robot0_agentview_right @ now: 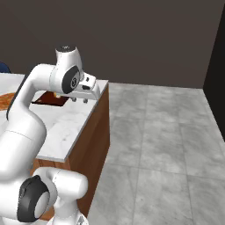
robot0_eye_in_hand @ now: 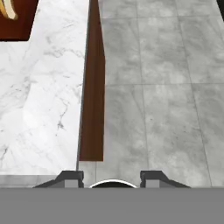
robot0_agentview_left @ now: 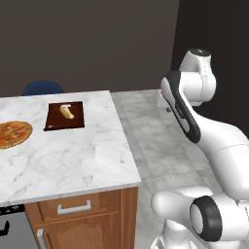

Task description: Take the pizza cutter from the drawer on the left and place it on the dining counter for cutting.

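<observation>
Hand view: fingers parted, gripping nothing, above counter edge. Cutting board with bread on counter, pizza beside; drawer under counter closed.

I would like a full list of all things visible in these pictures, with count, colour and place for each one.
dining counter: 1, white marble with grey veins, over reddish-brown cabinets
cutting board: 1, dark brown, on the counter's far part
bread piece: 1, pale, on the cutting board
pizza: 1, orange-brown, on the counter, left of the board
drawer: 1, reddish-brown, silver bar handle, under the counter's near edge, closed
chair: 1, blue, behind the counter
floor: grey tiles, right of the counter
gripper: 1, dark tips, above the counter's edge; nothing between the tips
</observation>
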